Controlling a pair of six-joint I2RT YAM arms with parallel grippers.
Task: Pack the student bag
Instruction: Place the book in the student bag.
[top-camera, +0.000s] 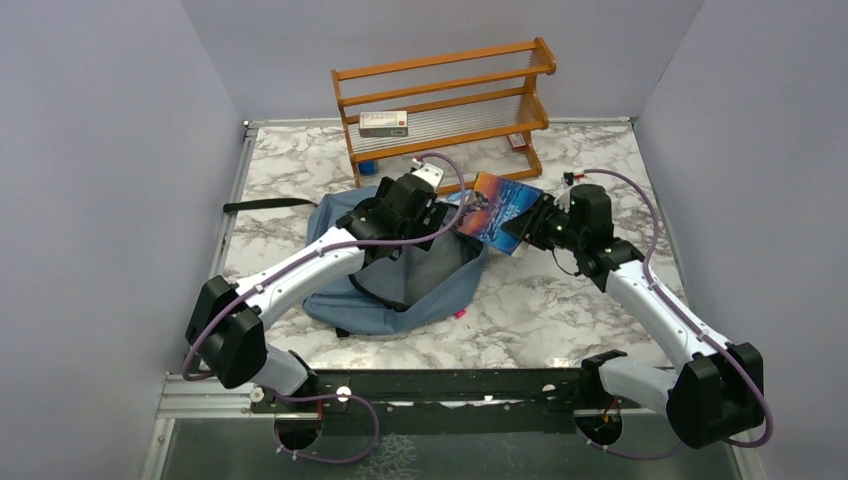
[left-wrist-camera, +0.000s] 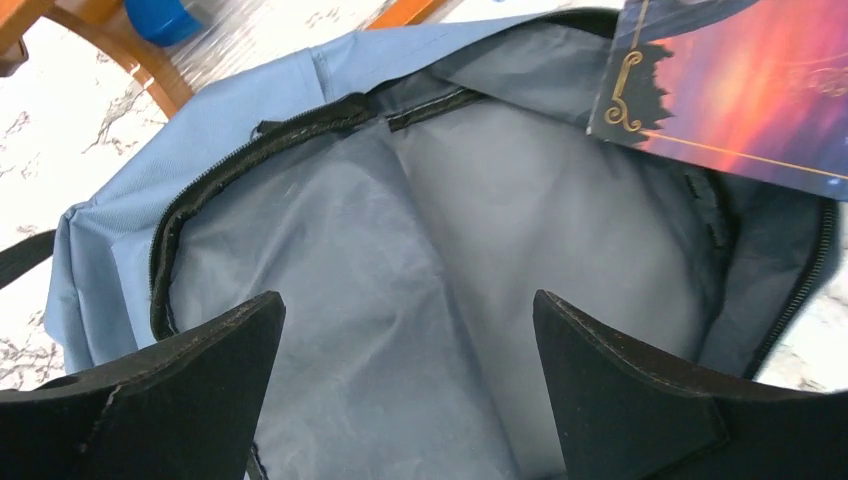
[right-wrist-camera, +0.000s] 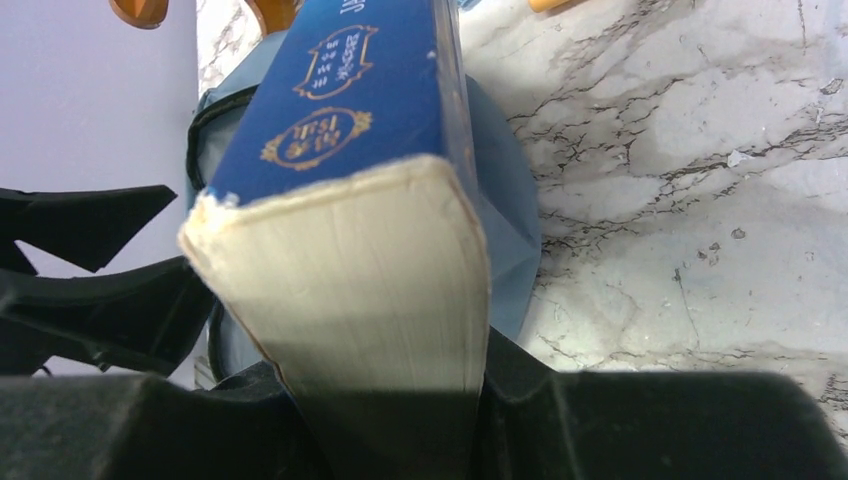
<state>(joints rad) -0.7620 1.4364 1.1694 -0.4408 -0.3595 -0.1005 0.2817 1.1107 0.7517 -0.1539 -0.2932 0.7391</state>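
Top view: student bag lies on the marble surface, left of centre, just in front of a wooden rack at the back. Bag is dusty blue with its zipper undone and mouth gaping; grey lining shows inside. A black strap trails off toward the left edge of the frame.

Left gripper hangs over the open mouth with jaws spread wide and nothing between them. Its wrist view looks at a slant into the lining.

Right gripper sits right of centre, clamped on a thick book with a blue spine and a sunset-coloured cover. The right wrist view shows cream page edges pinched between the jaws. The book tilts toward the bag. In the left wrist view its corner pokes over the bag's rim, upper right of that frame. Can't tell if it touches the fabric.

A small box sits on the rack's lower shelf, and a blue object sits beneath the rack's left end.
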